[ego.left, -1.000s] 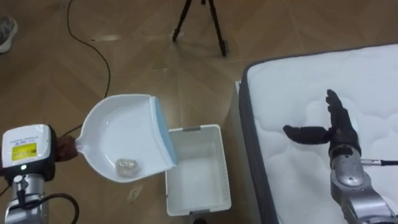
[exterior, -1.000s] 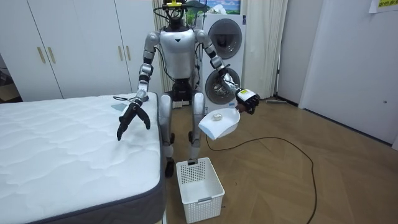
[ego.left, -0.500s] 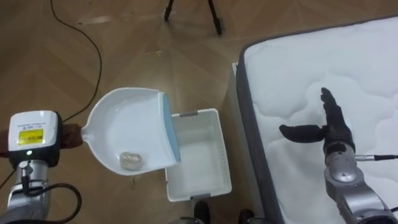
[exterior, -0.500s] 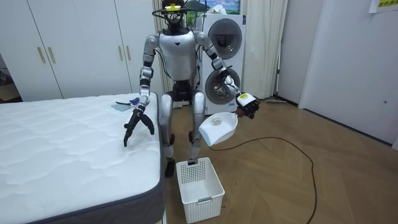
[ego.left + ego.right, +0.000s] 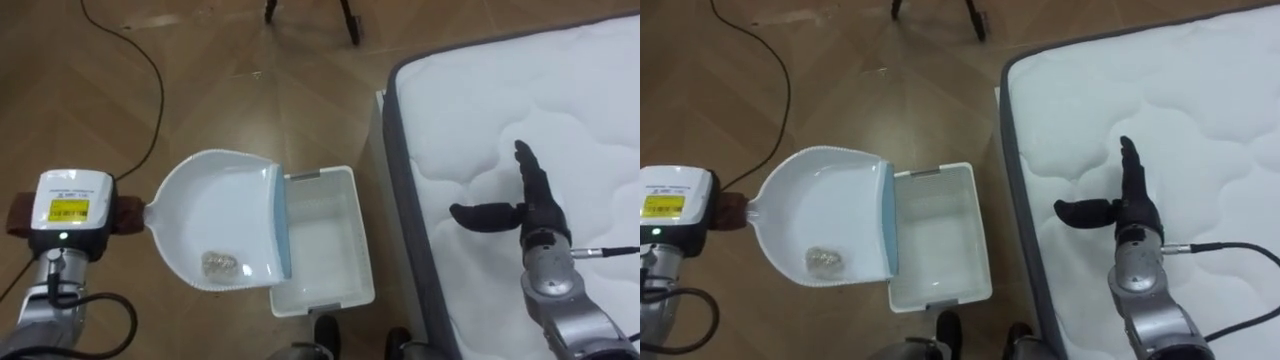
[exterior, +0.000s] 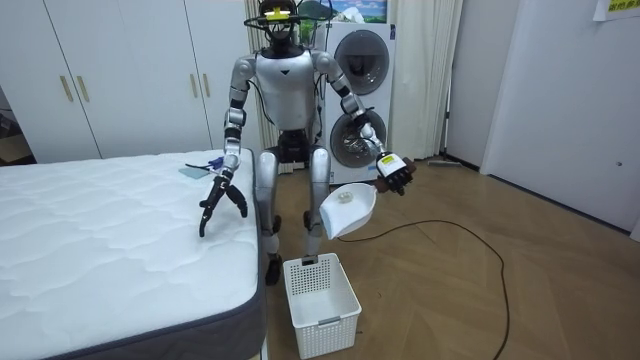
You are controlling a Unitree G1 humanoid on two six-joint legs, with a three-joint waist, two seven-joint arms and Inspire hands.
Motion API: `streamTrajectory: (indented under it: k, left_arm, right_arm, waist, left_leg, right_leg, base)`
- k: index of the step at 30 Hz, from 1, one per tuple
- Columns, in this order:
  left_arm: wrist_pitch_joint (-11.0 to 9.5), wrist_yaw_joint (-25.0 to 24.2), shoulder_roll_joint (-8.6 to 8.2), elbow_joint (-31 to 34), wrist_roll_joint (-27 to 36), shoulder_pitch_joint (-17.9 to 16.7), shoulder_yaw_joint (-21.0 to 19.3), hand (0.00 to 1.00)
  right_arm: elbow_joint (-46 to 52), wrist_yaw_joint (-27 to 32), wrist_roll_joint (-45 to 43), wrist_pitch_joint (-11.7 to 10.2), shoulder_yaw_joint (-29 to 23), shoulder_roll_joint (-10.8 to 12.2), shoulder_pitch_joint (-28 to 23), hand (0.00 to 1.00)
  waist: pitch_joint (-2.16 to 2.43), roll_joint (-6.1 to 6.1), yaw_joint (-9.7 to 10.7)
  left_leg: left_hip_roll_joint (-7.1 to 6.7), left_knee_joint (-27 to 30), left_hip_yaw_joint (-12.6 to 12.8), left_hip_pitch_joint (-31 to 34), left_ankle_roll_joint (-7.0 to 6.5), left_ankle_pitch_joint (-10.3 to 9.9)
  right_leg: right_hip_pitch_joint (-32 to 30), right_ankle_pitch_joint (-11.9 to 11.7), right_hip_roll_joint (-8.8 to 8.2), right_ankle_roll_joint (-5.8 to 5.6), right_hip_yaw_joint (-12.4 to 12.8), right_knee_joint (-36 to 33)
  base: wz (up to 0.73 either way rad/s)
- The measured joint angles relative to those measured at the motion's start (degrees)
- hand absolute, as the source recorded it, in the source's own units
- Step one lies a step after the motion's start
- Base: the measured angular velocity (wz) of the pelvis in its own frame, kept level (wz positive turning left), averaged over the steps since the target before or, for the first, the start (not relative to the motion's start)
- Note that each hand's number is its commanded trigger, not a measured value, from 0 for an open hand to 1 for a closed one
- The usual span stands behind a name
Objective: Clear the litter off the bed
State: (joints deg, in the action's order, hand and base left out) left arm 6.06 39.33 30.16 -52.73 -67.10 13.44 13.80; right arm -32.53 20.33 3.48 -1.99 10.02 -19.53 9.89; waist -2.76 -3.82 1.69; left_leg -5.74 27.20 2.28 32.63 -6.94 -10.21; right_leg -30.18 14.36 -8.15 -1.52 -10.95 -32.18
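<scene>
My left hand (image 5: 70,211) is shut on the handle of a white dustpan (image 5: 213,218) with a blue lip and holds it in the air over the wooden floor. A small crumpled scrap (image 5: 220,263) lies in the pan well back from that lip. The lip overlaps the left rim of a white plastic basket (image 5: 347,243) on the floor beside the bed. My right hand (image 5: 535,203) hovers open over the white quilted mattress (image 5: 570,100), fingers straight and thumb spread to the left. In the room view I stand at the bed's corner, the dustpan (image 6: 347,210) above the basket (image 6: 318,300).
Tripod legs (image 5: 350,15) and a black cable (image 5: 150,70) cross the floor ahead. Small bluish items (image 6: 195,168) lie on the far part of the bed. A washing machine (image 6: 355,90) and white wardrobes (image 6: 100,70) stand behind me.
The dustpan has come down and towards the basket, and its lip still overlaps the basket's rim. The right hand came down a little earlier and has since stayed over the mattress.
</scene>
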Motion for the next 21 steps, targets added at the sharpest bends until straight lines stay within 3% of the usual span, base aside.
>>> streamTrajectory:
  k: [6,21]
  left_arm:
    - [0.21,-0.52,0.55,0.17,-3.5,-0.01,-0.02,1.0]
    - [0.77,-1.26,1.05,0.35,-3.87,-0.01,-0.04,1.0]
  right_arm:
    - [1.57,-0.54,-0.73,0.0,-0.01,-0.02,-0.15,0.0]
    - [1.93,-0.52,-1.52,-0.01,-0.03,-0.02,-0.19,0.0]
  waist:
    - [0.02,-0.01,0.17]
    - [0.16,-0.3,0.3]
  left_leg:
    - [-0.26,0.1,0.55,-0.08,-0.13,0.08]
    - [-0.26,0.26,0.55,-0.26,-0.29,0.22]
  right_leg:
    - [-0.8,0.25,-0.81,-0.06,-0.14,-1.6]
    - [-0.49,0.25,-0.73,-0.05,-0.13,-1.46]
  base:
    - [-0.03]
    - [0.0]
